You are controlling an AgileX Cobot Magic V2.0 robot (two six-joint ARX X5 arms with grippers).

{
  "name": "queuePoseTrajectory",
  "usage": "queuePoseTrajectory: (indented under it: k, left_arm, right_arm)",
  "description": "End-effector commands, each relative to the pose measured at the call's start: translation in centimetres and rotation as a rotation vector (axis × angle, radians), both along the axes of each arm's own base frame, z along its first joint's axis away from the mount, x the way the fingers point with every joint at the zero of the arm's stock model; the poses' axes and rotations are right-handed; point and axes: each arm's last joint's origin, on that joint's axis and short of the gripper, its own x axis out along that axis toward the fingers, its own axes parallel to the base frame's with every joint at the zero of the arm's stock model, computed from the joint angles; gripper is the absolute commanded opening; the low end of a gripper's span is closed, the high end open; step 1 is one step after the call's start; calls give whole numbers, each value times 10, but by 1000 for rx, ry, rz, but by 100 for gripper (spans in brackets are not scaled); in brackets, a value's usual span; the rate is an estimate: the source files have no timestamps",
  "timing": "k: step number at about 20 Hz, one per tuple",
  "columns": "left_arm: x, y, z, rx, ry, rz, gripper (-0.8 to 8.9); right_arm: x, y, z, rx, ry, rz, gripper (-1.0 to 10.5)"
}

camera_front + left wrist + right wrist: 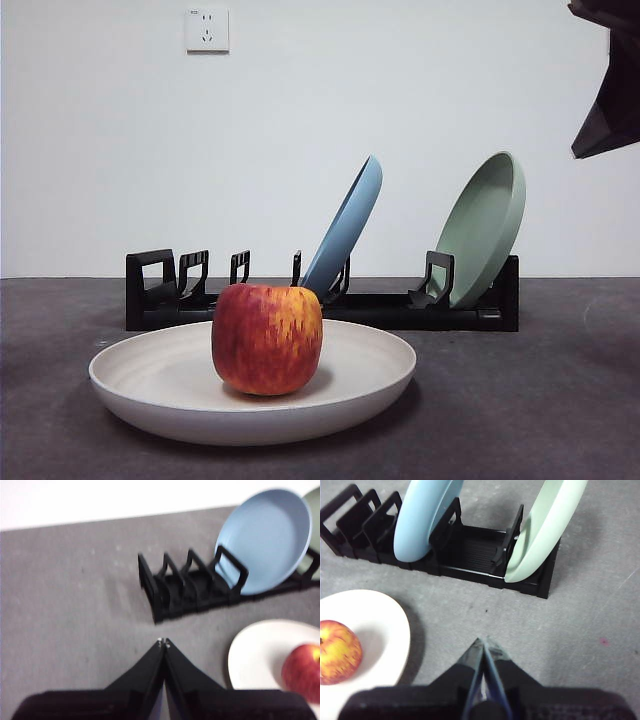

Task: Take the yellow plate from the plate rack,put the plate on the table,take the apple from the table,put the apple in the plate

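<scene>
The cream yellow plate [370, 375] lies flat on the dark grey table [540, 400] in front of the black plate rack [380, 305]. The red apple [267, 338] stands in the middle of the plate. The plate [260, 655] and the apple [302, 672] also show in the left wrist view, and the plate [375, 625] and apple [339, 651] in the right wrist view. My left gripper [163, 642] is shut and empty above bare table beside the rack's empty end [170, 587]. My right gripper [482, 642] is shut and empty above the table in front of the rack [470, 555].
A blue plate [347, 225] leans in the rack's middle slot and a sage-green plate [482, 228] leans at its right end. Several slots at the left end hold nothing. A black arm tip [605, 80] shows at the top right corner. A wall socket [207, 29] is behind.
</scene>
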Motion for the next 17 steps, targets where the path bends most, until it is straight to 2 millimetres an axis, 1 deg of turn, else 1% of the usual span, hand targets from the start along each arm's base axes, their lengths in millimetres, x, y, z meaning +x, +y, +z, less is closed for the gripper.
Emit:
queuePoseTrajectory:
  k: [1,13,15,17]
  left_arm:
    - [0,0,-5,0,41,5,-3]
    - [-1,0,-6,4,54,5,-3]
    - [-4,3,-4,35,26,2,-3]
    - [-7,8,-2,32,-19,41,-3]
  right_arm:
    - [0,0,-1,21,6,-16,-11]
    - [0,0,-1,22,6,-16,-11]
    - [0,0,-1,21,6,-16,-11]
    - [0,0,0,22,5,-17,-11]
